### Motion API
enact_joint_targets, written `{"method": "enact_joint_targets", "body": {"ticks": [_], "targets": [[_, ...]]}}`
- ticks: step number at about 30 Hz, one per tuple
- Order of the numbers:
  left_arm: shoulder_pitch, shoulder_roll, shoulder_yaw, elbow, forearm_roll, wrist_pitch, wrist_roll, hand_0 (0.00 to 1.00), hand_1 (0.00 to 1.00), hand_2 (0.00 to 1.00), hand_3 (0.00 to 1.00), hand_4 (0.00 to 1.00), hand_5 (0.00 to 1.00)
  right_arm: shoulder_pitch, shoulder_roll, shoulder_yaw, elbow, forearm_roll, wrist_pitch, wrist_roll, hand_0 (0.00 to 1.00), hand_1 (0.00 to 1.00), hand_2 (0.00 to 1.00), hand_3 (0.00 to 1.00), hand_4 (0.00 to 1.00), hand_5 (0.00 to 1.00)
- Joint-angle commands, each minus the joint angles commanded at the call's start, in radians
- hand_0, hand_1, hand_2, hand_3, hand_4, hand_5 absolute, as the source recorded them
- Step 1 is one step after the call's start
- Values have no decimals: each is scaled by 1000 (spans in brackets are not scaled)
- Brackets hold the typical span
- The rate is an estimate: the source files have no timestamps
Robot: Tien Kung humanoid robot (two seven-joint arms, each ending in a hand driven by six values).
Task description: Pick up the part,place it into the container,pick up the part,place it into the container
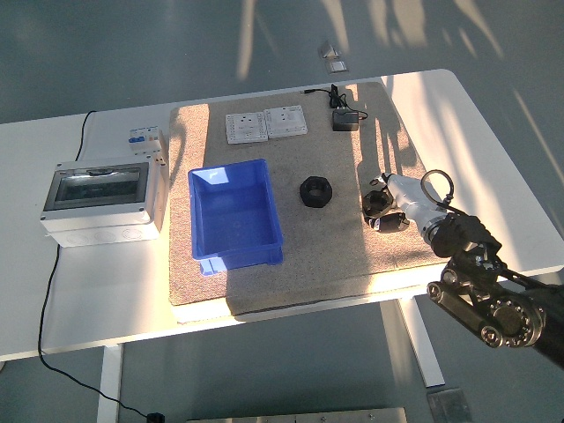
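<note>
Two black parts lie on the brown mat [291,264]. One is a big nut [315,191], sitting bare near the middle of the mat. The other is a like nut, about as big, off at 3 o'clock from the first, right by the robot's right hand [388,204]. The blue bin [234,214] sits at 9 o'clock from the middle nut, near it, and it looks empty. So neither part is in the bin yet.

The right hand reaches in from the lower right corner. Its white fingers [407,191] are touching or almost touching the right nut. A dark bit of the hand lies just below that nut. It may be closing on the nut, but I cannot tell if it is pinching it or only resting beside it, because the hand and nut are both dark and small here.

What could go wrong? If the fingers only catch the nut's edge, it could slip out and roll on the mat. The trip to the bin goes past the middle nut, so a low hand could bump it.

The left arm is not in view. Strong sun and shadow stripes fall over the right side of the mat, so the fingertips are hard to make out. The arm is cut off at the picture's edge.

Farther out, at 12 o'clock, are two white switch plates [265,123] and a black plug [344,120]. A gray box [102,199] sits at 9 o'clock on the white table [106,300].
</note>
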Motion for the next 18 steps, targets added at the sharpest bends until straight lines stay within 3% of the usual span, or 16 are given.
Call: {"method": "enact_joint_targets", "body": {"ticks": [4, 5, 9, 18], "targets": [[0, 1, 0, 0, 1, 0, 0, 676, 661, 645, 751, 756, 799, 0, 1, -6, -7, -20, -18, 10, 756, 357, 570, 683, 606, 116], [0, 1, 0, 0, 1, 0, 0, 676, 662, 643, 752, 756, 800, 0, 2, -7, -9, -24, -20, 12, 719, 303, 485, 643, 304, 2], [0, 1, 1, 0, -1, 1, 1, 676, 662, 643, 752, 756, 800, -1, 0, -10, -8, -24, -42, 31, 719, 303, 485, 643, 304, 2], [1, 4, 0, 0, -2, 2, 0, 676, 661, 642, 754, 757, 803, 58, -13, -54, 98, 112, -198, 176, 677, 280, 474, 617, 275, 2]]}}
